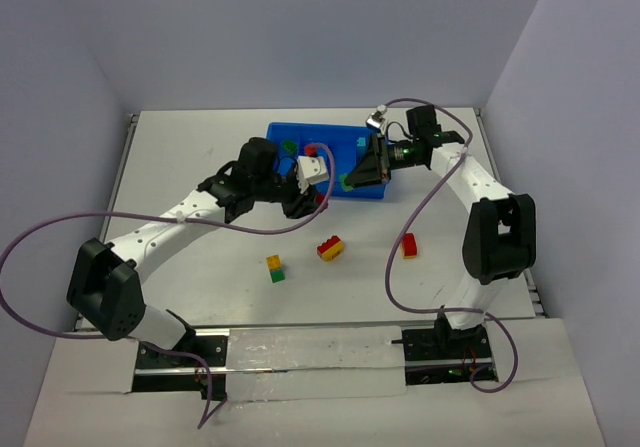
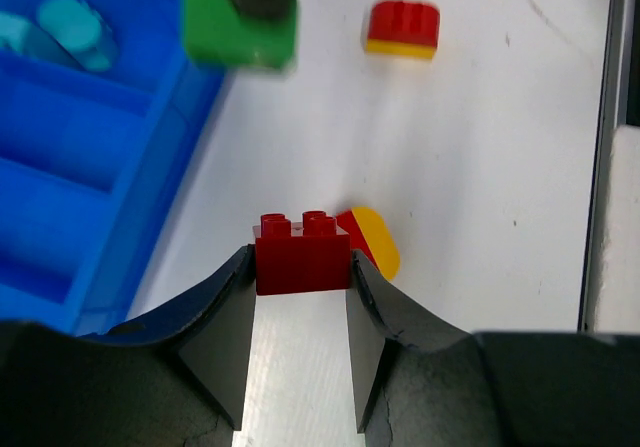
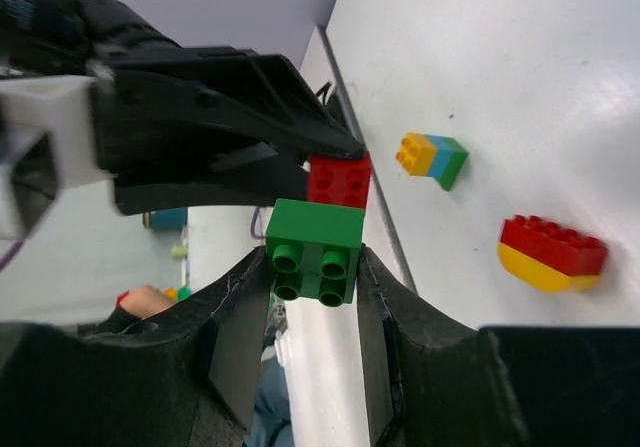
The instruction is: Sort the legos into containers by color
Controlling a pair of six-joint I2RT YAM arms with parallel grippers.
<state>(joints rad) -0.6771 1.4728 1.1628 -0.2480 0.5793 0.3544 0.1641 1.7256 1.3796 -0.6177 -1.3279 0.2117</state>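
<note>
Over white tabletop [image 2: 480, 167], left end effector [image 2: 300, 267] grips a red brick [image 2: 302, 252], right end effector [image 3: 314, 267] a green brick [image 3: 315, 242]

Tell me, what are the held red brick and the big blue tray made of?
The red brick looks like hard plastic: even colour, smooth faces, crisp moulded studs on top. The blue tray also looks like plastic, smooth with a slight sheen, and its thin dividers seem moulded in one piece with the walls. That is only by look.
</note>
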